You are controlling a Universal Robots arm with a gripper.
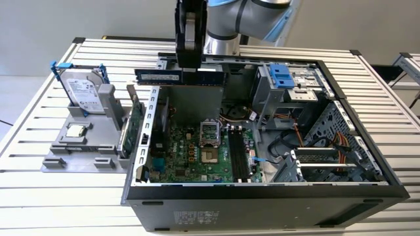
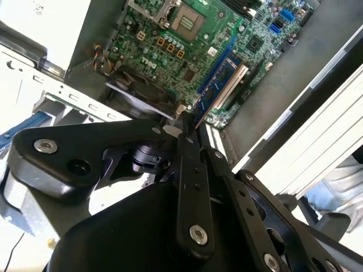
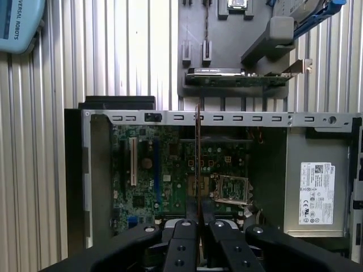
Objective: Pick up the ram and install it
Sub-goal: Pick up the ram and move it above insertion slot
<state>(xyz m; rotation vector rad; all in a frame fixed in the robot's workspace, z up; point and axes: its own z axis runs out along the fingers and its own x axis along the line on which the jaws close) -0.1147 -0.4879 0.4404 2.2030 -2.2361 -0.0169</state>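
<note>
The ram (image 1: pixel 156 76) is clamped in the claw (image 1: pixel 190 73) and is held in the air over the far end of the open computer case (image 1: pixel 262 211), as seen in the exterior view. The stick is carried on its long edge and level, with both ends projecting past the closed black fingers (image 1: pixel 189 44). In the first wrist view the ram (image 3: pixel 197 147) is seen edge-on as a thin strip gripped by the claw (image 3: pixel 198 216), above the green motherboard (image 3: pixel 170 187). The memory slots (image 1: pixel 239 157) are seen lower down inside the case, well apart from the ram, and no contact with them is made. On the exterior view's left of the case, a silver hard drive (image 1: pixel 85 91) with blue clips is stood in a grey holder (image 1: pixel 78 152), and a green expansion card (image 1: pixel 135 129) is set upright just beside the case wall. Everything is carried on a slatted metal counter (image 1: pixel 39 196).
</note>
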